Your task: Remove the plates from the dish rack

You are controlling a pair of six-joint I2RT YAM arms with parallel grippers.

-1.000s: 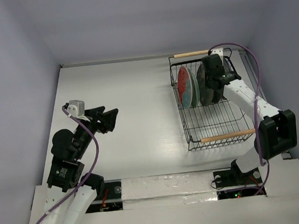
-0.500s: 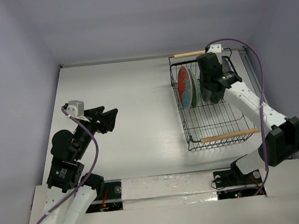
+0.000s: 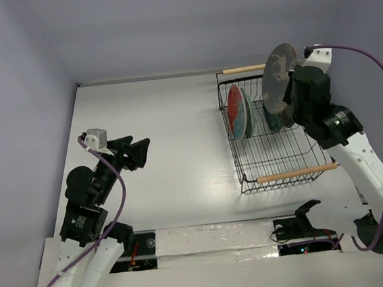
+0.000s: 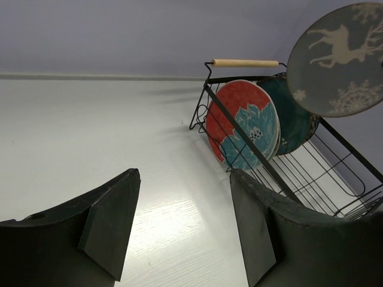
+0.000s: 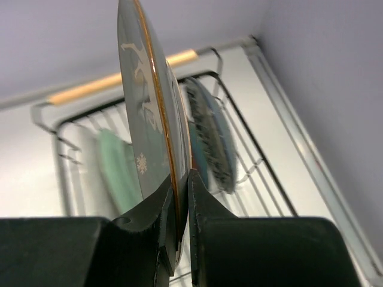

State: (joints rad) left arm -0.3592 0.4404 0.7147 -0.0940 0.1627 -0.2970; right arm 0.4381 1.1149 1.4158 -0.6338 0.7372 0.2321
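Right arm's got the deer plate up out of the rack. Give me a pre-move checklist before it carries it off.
1. Right gripper shut on the deer plate rim: ok.
2. Grip depth enough to stop a swing: cannot tell, only the edge is pinched.
3. Deer plate above the dish rack wires: ok, by the left wrist view.
4. Red plate and teal plate upright in the rack: ok.
5. Left gripper open and well away from the rack: ok.
6. Purple cable free of the rack: ok.
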